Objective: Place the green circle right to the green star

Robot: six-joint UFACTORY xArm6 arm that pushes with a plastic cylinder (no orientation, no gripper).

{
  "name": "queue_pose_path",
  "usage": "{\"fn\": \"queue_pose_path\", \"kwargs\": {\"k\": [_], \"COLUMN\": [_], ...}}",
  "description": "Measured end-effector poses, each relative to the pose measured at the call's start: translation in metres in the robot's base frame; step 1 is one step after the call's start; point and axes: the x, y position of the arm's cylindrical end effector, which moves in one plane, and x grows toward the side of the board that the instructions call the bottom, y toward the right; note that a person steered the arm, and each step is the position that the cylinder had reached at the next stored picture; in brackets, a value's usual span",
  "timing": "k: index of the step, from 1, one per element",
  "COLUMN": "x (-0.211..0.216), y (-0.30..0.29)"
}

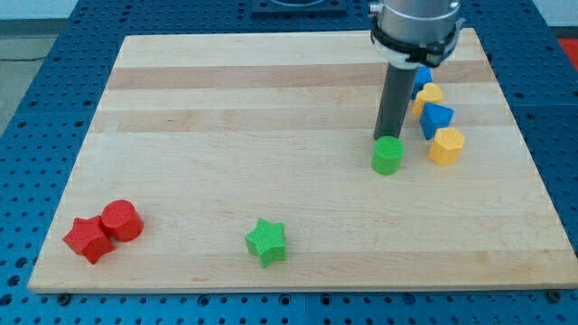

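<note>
Evidently the push is only begun: no fingers exist to open or close, my tip (388, 137) is set touching the green circle (387, 155) from the view's top, and the circle must be driven toward the view's lower left, beside the green star (265, 241).

1. At the view's right of middle on the board (271, 90): my tip (389, 137), touching the top edge of the green circle (387, 156).
2. Near the view's bottom edge, well apart to the lower left of that circle: the green star (265, 241).
3. In the bottom left corner: the red star (88, 239), touching the red circle (122, 220) at its upper right.
4. Just right of my tip, in a close column from top to bottom: blue block (423, 78), yellow block (429, 95), blue triangle (437, 118), yellow hexagon (446, 145).
</note>
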Motion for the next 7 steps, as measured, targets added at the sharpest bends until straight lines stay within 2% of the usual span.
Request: {"fn": "queue_pose_path", "kwargs": {"k": [1, 4, 7], "x": [0.029, 0.072, 0.101], "y": [-0.012, 0.024, -0.027]}}
